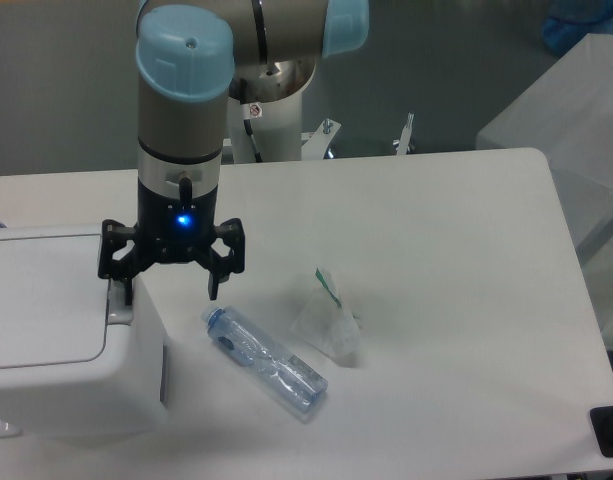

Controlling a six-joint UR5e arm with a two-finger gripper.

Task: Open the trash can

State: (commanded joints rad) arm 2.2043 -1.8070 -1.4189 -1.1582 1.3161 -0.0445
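Observation:
The trash can (pixel 56 330) is a large white boxy bin at the left edge of the table, its flat lid down. A grey strip (pixel 119 308) runs along the lid's right edge. My gripper (pixel 170 291) hangs at a tilt over the bin's right rim, fingers spread wide and open. The left fingertip (pixel 125 293) sits at the grey strip; I cannot tell if it touches. The right fingertip (pixel 212 289) hangs over the table beside the bin. Nothing is held.
A clear plastic bottle (pixel 265 361) lies on the table just right of the bin, below the right finger. A crumpled clear wrapper (pixel 326 322) lies to its right. The robot's base (pixel 276 120) stands at the table's far edge.

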